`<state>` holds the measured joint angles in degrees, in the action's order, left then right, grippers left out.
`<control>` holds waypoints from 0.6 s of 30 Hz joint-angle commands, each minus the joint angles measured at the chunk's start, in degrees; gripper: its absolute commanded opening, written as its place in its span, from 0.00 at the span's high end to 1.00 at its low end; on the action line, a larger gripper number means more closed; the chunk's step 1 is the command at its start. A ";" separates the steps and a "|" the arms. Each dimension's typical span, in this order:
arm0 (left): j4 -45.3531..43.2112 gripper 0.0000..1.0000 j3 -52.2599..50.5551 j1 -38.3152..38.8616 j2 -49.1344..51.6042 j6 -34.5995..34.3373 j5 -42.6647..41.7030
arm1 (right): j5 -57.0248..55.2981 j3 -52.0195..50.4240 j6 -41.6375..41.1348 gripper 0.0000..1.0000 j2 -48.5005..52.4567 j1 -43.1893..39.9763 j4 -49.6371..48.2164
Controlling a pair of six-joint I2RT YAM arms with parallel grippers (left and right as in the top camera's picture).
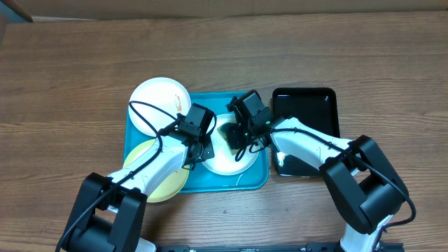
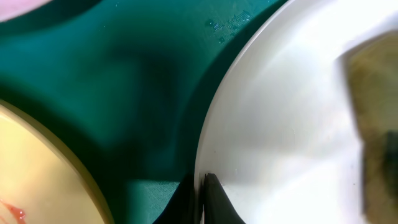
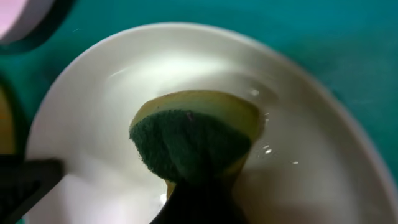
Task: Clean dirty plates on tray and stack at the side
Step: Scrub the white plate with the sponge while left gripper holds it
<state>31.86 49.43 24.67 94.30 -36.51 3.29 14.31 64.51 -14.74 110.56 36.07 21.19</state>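
Note:
A white plate [image 1: 224,162] lies in the right half of the turquoise tray [image 1: 248,182]. My left gripper [image 1: 201,145] is shut on this plate's left rim; in the left wrist view its dark fingers [image 2: 214,202] pinch the plate [image 2: 280,124] edge over the tray [image 2: 124,81]. My right gripper [image 1: 240,137] is shut on a green-and-yellow sponge [image 3: 193,137], pressed yellow side onto the wet plate [image 3: 298,155]. A second white plate [image 1: 159,103] rests over the tray's far left corner. A pale yellow-green plate [image 1: 150,178] with a reddish smear overlaps the near left edge.
A glossy black tray [image 1: 304,112] stands just right of the turquoise tray, under my right arm. Bare wooden table surrounds both trays.

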 commanded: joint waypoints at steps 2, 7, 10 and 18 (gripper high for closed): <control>0.31 0.96 -0.52 0.50 1.60 0.55 -0.55 | 8.92 -0.70 1.09 0.95 2.27 0.46 1.88; 0.46 0.96 -0.52 0.50 1.60 0.52 -0.52 | 8.98 3.98 1.07 0.95 -2.45 -3.63 5.70; 0.52 0.96 -0.52 0.50 1.60 0.55 -0.50 | 8.96 6.82 1.77 0.96 -5.11 -5.55 9.38; 0.24 0.96 -0.52 0.50 1.60 0.48 -0.57 | 8.90 5.77 3.23 0.96 -5.62 -6.82 10.40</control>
<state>31.68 49.45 24.67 94.30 -36.49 2.83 22.28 70.19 -12.60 105.78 28.95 32.38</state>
